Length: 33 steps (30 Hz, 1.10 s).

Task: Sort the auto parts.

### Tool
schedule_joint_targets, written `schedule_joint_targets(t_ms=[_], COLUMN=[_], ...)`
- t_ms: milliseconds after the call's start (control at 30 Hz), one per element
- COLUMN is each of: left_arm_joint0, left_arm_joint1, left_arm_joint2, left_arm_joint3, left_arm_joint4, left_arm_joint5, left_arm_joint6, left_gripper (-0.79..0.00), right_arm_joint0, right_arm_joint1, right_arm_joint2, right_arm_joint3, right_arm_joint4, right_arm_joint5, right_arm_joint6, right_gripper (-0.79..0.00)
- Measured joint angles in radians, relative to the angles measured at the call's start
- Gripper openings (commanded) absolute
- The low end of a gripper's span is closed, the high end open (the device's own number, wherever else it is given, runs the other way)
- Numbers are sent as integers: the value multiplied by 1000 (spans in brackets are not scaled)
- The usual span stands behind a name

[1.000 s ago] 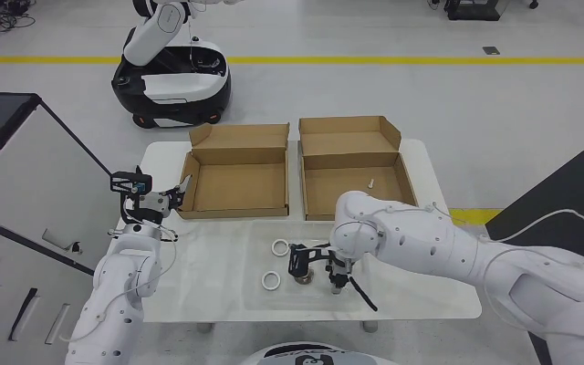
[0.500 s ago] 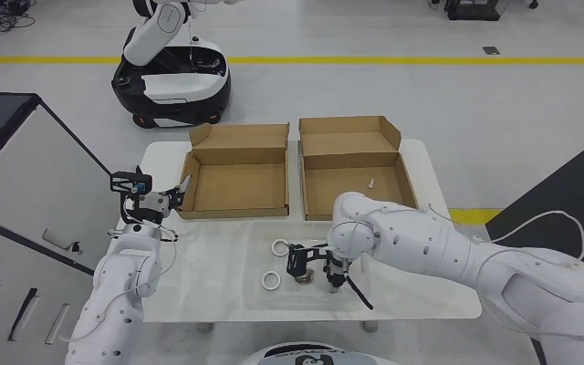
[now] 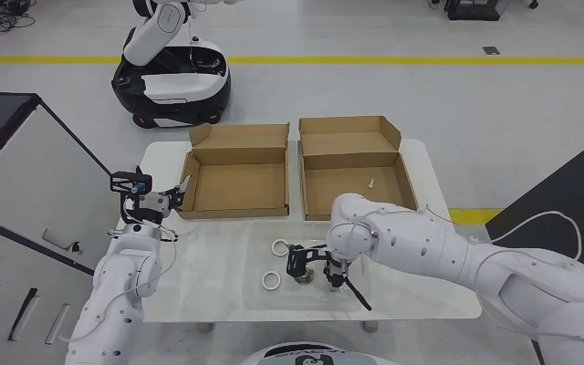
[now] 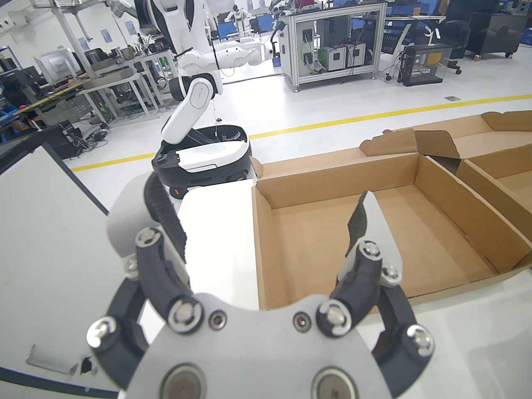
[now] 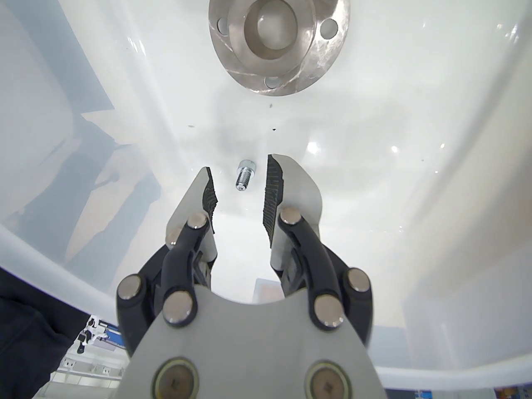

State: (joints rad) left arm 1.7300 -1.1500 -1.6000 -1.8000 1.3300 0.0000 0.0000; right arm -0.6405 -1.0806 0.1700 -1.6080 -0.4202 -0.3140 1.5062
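Right gripper [image 5: 240, 168] astride the bolt [image 5: 243, 177], jaws part open, nothing held.
Left box [image 4: 436, 217]: left gripper [image 4: 262, 209] hangs by its near corner, spread wide and empty, well apart from the work. Tray [image 5: 457, 84]: smooth floor, open room on every side. Flange [image 5: 279, 26]: just ahead of the right gripper, apart from the bolt. Bolt: flat between the pads [image 5: 272, 184], touching neither, head toward the flange, long axis along the fingers; closing should pinch the shank.
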Motion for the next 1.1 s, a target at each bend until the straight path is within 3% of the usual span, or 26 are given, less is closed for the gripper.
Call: schedule_joint_targets(t_ms=[467, 500, 600, 1100], left_arm_joint0=[0, 0, 0, 0], left_arm_joint1=[0, 0, 0, 0], left_arm_joint2=[0, 0, 0, 0], left_arm_joint3=[0, 0, 0, 0], left_arm_joint4=[0, 0, 0, 0], left_arm_joint5=[0, 0, 0, 0], left_arm_joint6=[0, 0, 0, 0], left_gripper=[0, 0, 0, 0], right_arm_joint0=[-3, -3, -3, 25], right_arm_joint1=[-2, -3, -4, 6], right_arm_joint2=[0, 0, 0, 0], right_arm_joint3=[12, 14, 17, 3], right_arm_joint4=[-1, -1, -3, 31], right_arm_joint5=[-5, -5, -5, -2], right_arm_joint6=[-5, -5, -5, -2], right_gripper=[-548, -566, -785, -785])
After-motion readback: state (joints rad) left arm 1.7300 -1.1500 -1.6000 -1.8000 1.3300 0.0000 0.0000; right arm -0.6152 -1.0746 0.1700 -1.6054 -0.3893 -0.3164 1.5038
